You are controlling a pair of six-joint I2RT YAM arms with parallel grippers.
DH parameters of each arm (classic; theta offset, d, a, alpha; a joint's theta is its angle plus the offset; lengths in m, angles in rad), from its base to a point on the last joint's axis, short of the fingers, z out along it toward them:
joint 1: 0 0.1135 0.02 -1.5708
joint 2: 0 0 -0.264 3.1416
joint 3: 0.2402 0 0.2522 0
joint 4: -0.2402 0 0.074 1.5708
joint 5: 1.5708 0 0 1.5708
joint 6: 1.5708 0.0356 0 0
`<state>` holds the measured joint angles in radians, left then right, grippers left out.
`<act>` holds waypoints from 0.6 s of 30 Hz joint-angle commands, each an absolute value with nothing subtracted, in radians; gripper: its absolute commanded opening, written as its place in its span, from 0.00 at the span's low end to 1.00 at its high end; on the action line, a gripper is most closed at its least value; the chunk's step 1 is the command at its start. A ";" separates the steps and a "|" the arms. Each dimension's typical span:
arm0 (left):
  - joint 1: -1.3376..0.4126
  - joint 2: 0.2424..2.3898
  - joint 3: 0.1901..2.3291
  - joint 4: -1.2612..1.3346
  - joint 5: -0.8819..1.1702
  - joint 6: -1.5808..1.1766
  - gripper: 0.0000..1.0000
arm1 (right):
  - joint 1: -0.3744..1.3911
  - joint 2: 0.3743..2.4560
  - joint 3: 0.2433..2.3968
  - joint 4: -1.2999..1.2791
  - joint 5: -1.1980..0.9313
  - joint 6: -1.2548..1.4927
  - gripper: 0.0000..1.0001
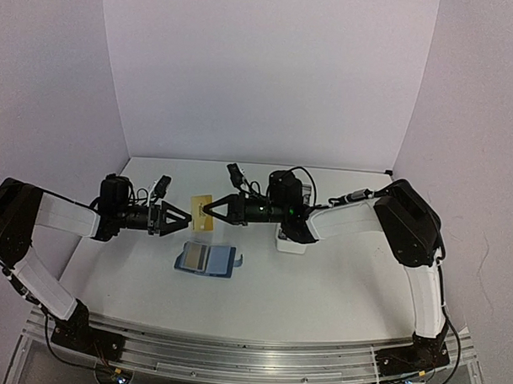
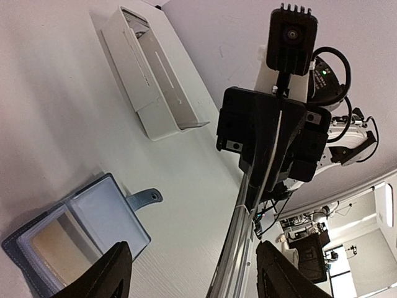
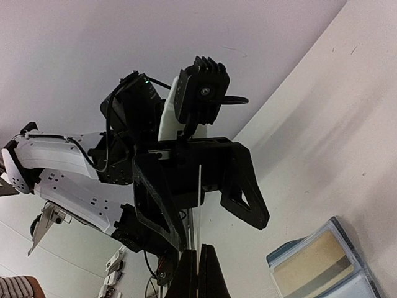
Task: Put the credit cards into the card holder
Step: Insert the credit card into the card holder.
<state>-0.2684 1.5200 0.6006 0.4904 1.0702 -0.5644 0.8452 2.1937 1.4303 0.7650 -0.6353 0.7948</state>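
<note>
Pinching the tan credit card (image 1: 201, 200) by its right side, the right claw (image 1: 207, 210) was clamped fully shut on it in the air above the table (image 1: 321, 287). The card stood on edge, its length running across the line between the claws. Facing it, the left claw (image 1: 186, 216) stood wide open and gripped nothing. Its fingers (image 2: 111, 273) flanked the card's free side without touching it, as far as the wrist views showed. The card holder (image 1: 208, 259) lay spread open and flat on the table, almost straight below the held card and a little toward the arm bases. Another tan card (image 1: 193, 257) sat in its left pocket. By my judgement the right arm alone carried the card, and the coming move called for handing it over to the left claw.
</note>
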 commanded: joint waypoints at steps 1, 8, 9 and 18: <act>-0.292 1.549 0.637 0.700 1.168 -0.655 0.66 | 0.850 2.202 1.439 0.880 -0.673 0.831 0.00; -0.342 1.555 0.654 0.765 1.181 -0.736 0.21 | 0.857 2.234 1.456 0.905 -0.677 0.858 0.00; -0.342 1.554 0.655 0.756 1.171 -0.746 0.12 | 0.857 2.236 1.455 0.906 -0.678 0.860 0.00; -0.341 1.567 0.753 0.274 0.963 -0.668 0.00 | 0.855 2.232 1.406 0.648 -0.530 0.875 0.31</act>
